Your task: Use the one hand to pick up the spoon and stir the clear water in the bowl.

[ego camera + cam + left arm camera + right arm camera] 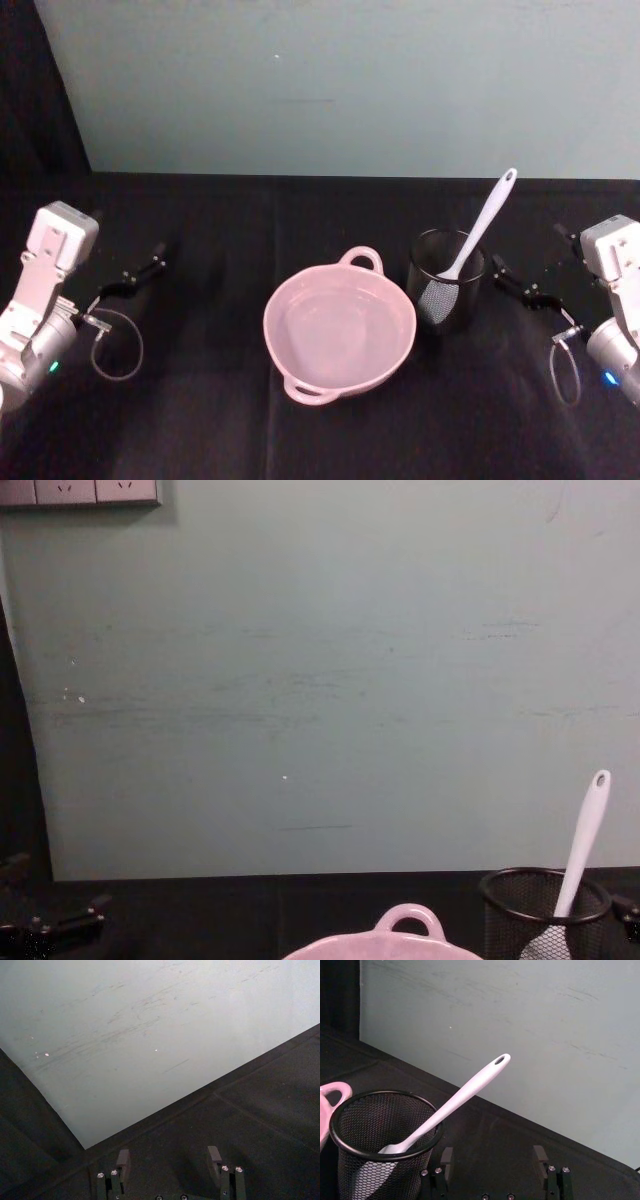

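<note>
**Left gripper** [169,1159]: you find it parked at the left of the table [200,420], well apart from the bowl. Its fingers are spread with nothing between them.

**Bowl** [270,330]: it stands upright at centre. You cannot make out the clear water or its level. The chest view cuts the bowl off below the rim.

**Cup** [440,305]: this black mesh cup stands just beside the bowl, on its right.

**Spoon** [485,222]: it stands in the cup, head down. The handle leans on the rim and tilts up toward the right. You see the head only dimly through the mesh, so how it sits on the cup's floor is unclear.

**Right gripper** [492,1155]: it waits near the cup on the right, jaws apart and empty.

**Risks:**
- If you draw the spoon out sideways rather than along its lean, the head may catch the rim and tip the cup, likely toward the bowl.
- The slim, slanted handle may twist or slip in a grip that is not square to it.
- Brisk stirring may slop water over the rim.
</note>
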Tool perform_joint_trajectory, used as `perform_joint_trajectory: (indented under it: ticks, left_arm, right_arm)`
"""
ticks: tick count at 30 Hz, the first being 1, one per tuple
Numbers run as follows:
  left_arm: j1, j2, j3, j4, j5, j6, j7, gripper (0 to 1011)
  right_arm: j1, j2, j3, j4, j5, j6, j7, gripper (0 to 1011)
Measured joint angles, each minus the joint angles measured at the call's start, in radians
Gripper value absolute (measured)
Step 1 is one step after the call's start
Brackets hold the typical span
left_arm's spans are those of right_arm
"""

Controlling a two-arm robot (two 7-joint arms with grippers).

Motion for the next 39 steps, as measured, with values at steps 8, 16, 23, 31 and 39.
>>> perform_joint_trajectory:
  ticks: [8, 16, 23, 31, 39]
  left_arm:
    - [0.000, 0.000, 0.000, 0.000, 0.000, 0.000, 0.000, 1005]
    - [0.000, 0.000, 0.000, 0.000, 0.000, 0.000, 0.000, 1005]
    - [0.000, 0.000, 0.000, 0.000, 0.000, 0.000, 0.000, 1005]
    - [0.000, 0.000, 0.000, 0.000, 0.000, 0.000, 0.000, 1005]
    - [0.000, 0.000, 0.000, 0.000, 0.000, 0.000, 0.000, 1005]
  right_arm:
    - [0.000, 0.000, 0.000, 0.000, 0.000, 0.000, 0.000, 1002]
    - [0.000, 0.000, 0.000, 0.000, 0.000, 0.000, 0.000, 1002]
    - [0.000, 0.000, 0.000, 0.000, 0.000, 0.000, 0.000, 1002]
    - [0.000, 0.000, 0.000, 0.000, 0.000, 0.000, 0.000, 1002]
    - [0.000, 0.000, 0.000, 0.000, 0.000, 0.000, 0.000, 1002]
